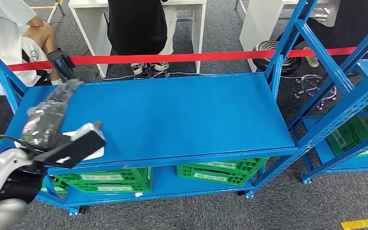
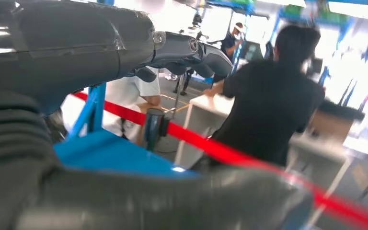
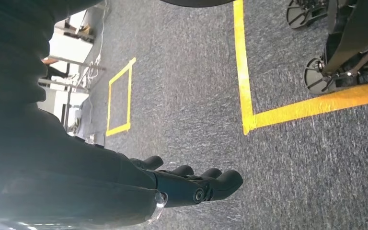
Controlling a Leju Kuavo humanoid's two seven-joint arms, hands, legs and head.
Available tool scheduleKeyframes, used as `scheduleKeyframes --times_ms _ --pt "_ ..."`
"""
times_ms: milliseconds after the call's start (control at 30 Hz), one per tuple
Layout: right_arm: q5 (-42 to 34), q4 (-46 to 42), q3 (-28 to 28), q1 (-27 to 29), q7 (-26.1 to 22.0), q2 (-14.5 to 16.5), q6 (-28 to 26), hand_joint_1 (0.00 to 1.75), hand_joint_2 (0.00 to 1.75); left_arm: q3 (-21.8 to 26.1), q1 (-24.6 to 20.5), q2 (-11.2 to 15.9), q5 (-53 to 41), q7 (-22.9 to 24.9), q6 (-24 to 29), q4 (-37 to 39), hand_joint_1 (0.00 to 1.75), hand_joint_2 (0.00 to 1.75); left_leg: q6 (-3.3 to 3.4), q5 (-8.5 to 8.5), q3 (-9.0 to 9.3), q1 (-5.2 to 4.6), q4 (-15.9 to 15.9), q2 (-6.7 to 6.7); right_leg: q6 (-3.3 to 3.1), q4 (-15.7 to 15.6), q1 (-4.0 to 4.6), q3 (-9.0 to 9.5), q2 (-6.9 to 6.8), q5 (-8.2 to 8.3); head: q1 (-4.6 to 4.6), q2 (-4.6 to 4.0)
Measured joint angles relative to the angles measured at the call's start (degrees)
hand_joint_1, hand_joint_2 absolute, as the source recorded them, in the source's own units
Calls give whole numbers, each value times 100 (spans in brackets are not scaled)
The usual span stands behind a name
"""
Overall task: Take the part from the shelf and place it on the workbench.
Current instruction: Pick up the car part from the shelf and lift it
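My empty left hand, covered in clear plastic, is just above the left front corner of the blue workbench top (image 1: 182,115). Its fingers point toward the back of the bench. In the left wrist view the blurred grey shape under my fingers (image 2: 191,50) is my thumb, with the bench (image 2: 105,153) beyond it. My right hand (image 3: 191,184) hangs over the grey carpet, fingers loosely extended and holding nothing.
Green crates (image 1: 215,172) (image 1: 108,179) sit on the bench's lower level. A blue shelf rack (image 1: 359,108) with green crates stands to the right. Red barrier tape (image 1: 196,57) runs behind the bench, with a black post (image 1: 60,62) and people at white desks beyond.
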Motion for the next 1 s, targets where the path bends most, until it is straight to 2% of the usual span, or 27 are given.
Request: scheduleKeyframes --times_ms 133,367,667,1000 --pt "77 1 0 -1 20 40 61 0 175 -84 0 -109 -34 3 -670 327 0 175 0 0 0 0 0 -4 0 0 0 2 -1 0 0 0" --pt "102 0 0 2 70 60 85 0 175 -28 47 -184 154 7 -1014 878 0 175 0 0 -1 1 0 -2 0 1 1 3 -3 0 0 0" --pt "102 0 0 4 70 62 93 0 175 162 152 -212 102 7 -1141 1505 0 175 0 0 -1 1 0 13 0 0 0 5 -2 0 0 0" --pt "102 0 0 5 70 77 95 0 175 268 203 -244 97 7 -1142 1815 0 175 0 0 1 1 0 30 0 0 1 5 2 0 0 0"
